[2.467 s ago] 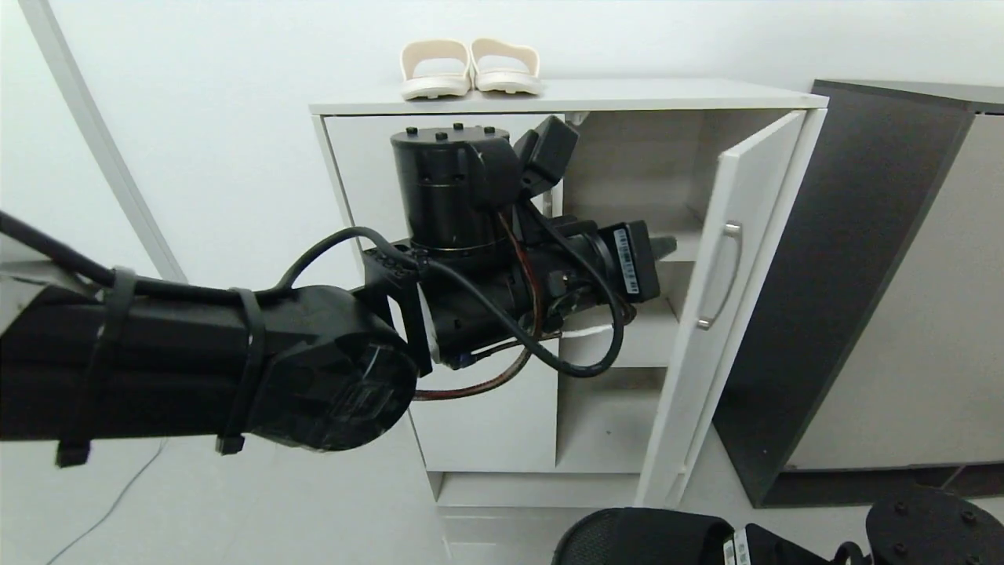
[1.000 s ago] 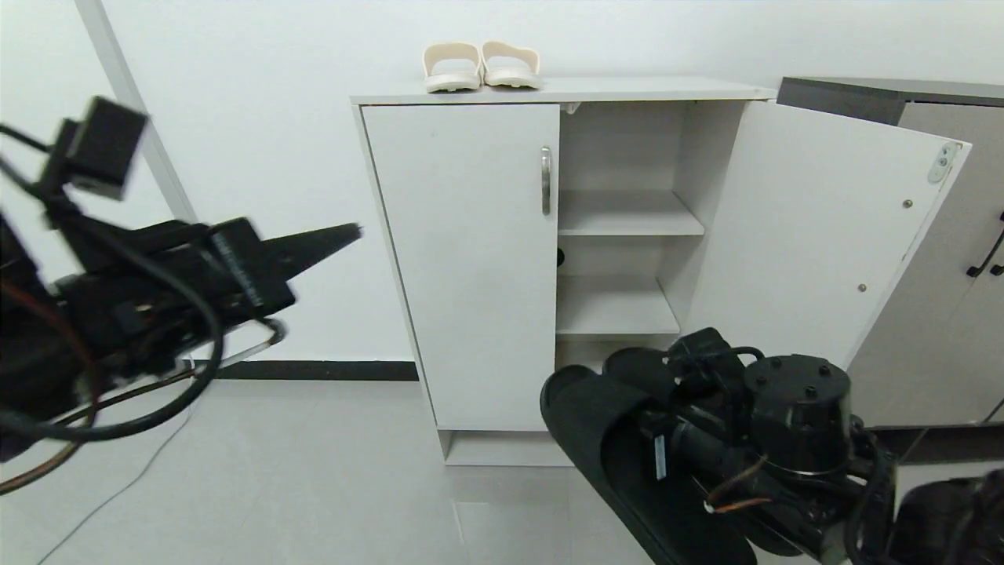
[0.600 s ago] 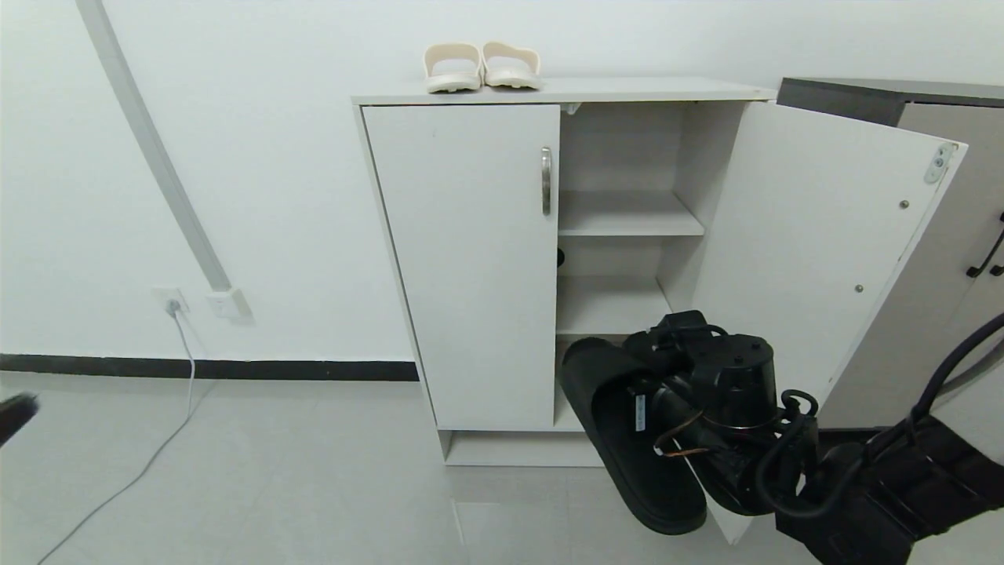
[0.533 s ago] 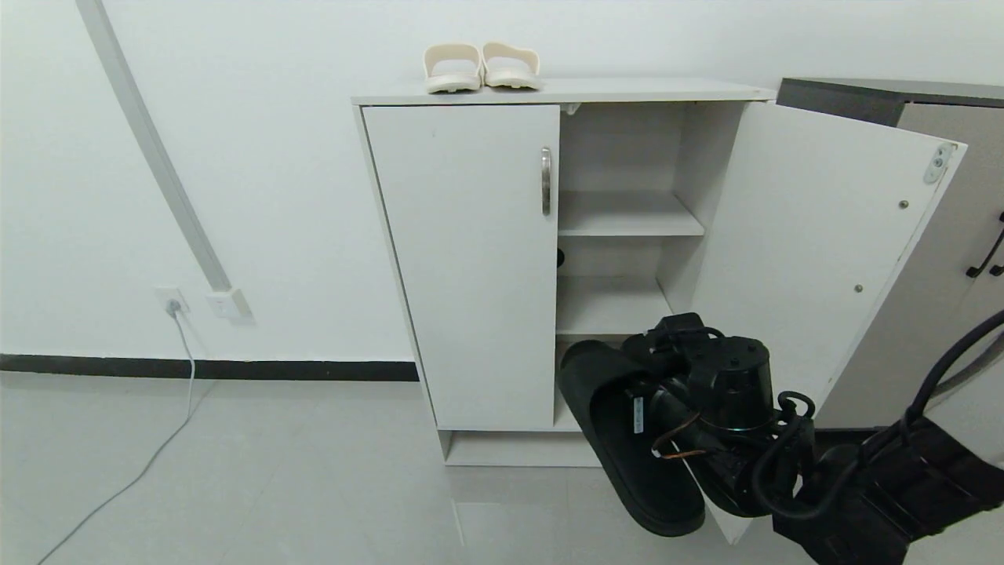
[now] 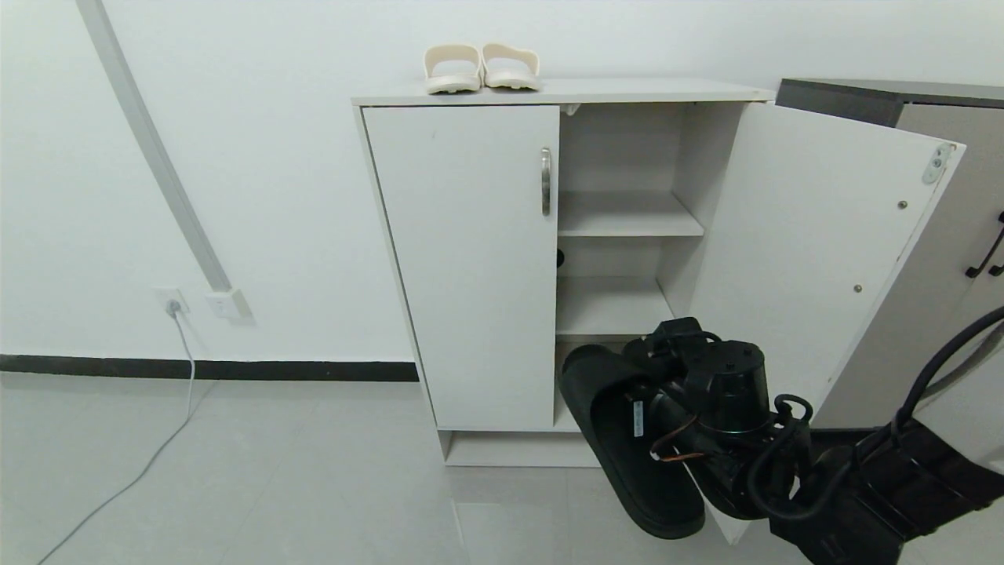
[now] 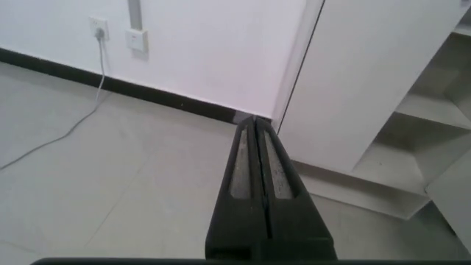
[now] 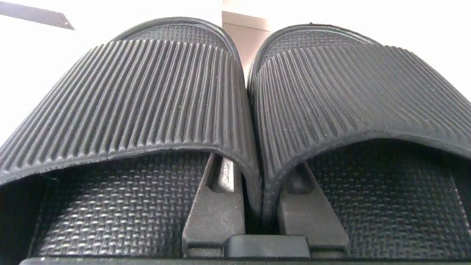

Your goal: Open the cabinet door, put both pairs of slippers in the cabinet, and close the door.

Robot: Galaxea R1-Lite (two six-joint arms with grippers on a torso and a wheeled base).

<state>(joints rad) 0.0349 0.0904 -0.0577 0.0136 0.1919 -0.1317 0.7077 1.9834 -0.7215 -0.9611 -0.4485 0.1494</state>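
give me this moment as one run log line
right gripper shut on black slippers, low in front of open cabinet | right door open, left door closed | beige slippers on cabinet top | left gripper shut, empty

The black slippers [image 7: 169, 96] hide the right gripper's [image 7: 254, 188] fingertips under their straps; the right arm [image 5: 863, 486] masks most of the cabinet's [image 5: 565, 90] lowest compartment and the open door's [image 5: 808, 235] lower corner; a small dark object [image 5: 561, 257] in the middle compartment is unidentifiable.

Bare indoor room, utility or office type. Evidence: plain white wall [image 5: 274, 196], grey tiled floor [image 5: 235, 486], black skirting [image 5: 196, 367], wall socket [image 5: 171, 301], white cabinet [image 5: 463, 267], grey cabinet [image 5: 933, 314] adjacent.
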